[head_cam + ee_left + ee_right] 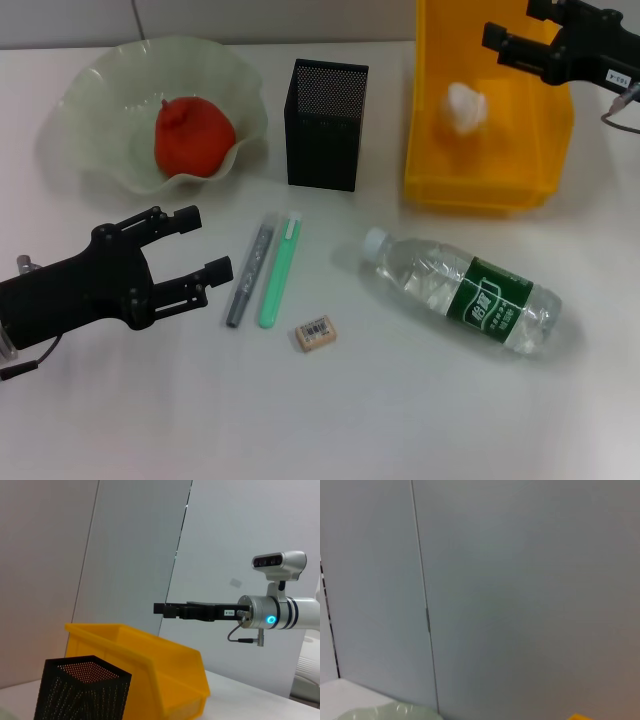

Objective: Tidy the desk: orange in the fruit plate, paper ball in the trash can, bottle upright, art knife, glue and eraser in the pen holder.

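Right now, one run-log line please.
orange in fruit plate | paper ball in trash can | bottle lying | left claw open | right claw over can

orange [193,135] in fruit plate [100,90], bottle [463,290] lying

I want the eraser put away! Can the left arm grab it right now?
Probably yes. The left gripper is open, and the eraser lies alone on the table; only two pen-like sticks lie nearby.

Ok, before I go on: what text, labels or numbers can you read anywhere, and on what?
Bottle, green label: white characters, too blurred to read.
Eraser, white sticker: barcode, digits illegible.
Right gripper, white tag on the wrist: print too small to read.
No other text is visible.
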`<action>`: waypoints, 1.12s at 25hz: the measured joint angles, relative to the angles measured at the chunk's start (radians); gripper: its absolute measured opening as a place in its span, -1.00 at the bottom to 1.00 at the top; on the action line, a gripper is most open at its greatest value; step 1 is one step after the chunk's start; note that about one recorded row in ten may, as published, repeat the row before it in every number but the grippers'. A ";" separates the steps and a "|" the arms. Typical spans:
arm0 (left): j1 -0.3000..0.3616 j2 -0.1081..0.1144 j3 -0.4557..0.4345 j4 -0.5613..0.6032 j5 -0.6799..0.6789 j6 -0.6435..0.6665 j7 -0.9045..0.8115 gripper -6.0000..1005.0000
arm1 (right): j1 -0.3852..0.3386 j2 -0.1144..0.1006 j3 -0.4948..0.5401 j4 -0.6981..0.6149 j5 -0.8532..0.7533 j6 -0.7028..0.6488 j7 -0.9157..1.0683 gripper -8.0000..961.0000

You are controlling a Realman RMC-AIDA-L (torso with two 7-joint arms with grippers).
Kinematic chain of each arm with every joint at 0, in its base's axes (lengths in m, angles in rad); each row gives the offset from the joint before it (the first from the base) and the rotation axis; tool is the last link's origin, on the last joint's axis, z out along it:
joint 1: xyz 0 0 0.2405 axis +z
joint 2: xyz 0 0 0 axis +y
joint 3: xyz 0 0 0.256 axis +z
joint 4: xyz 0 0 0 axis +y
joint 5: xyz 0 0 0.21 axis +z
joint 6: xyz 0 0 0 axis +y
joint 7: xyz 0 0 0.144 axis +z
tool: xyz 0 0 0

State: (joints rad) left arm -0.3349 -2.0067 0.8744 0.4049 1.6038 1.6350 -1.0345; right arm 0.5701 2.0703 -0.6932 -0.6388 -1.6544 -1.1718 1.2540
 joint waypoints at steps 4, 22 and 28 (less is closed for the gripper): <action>-0.001 0.001 0.000 0.000 0.000 0.000 -0.001 0.60 | -0.013 0.003 0.001 0.000 0.099 -0.047 -0.009 0.66; -0.011 0.005 0.006 0.001 0.004 0.008 -0.015 0.60 | -0.124 -0.071 -0.001 -0.002 -0.013 -0.619 -0.002 0.65; -0.016 0.005 0.008 0.002 0.004 0.005 -0.009 0.60 | -0.103 -0.069 -0.008 -0.003 -0.176 -0.597 -0.008 0.65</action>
State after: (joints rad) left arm -0.3513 -2.0021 0.8823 0.4066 1.6077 1.6399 -1.0437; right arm 0.4675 2.0013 -0.7010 -0.6420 -1.8299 -1.7691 1.2459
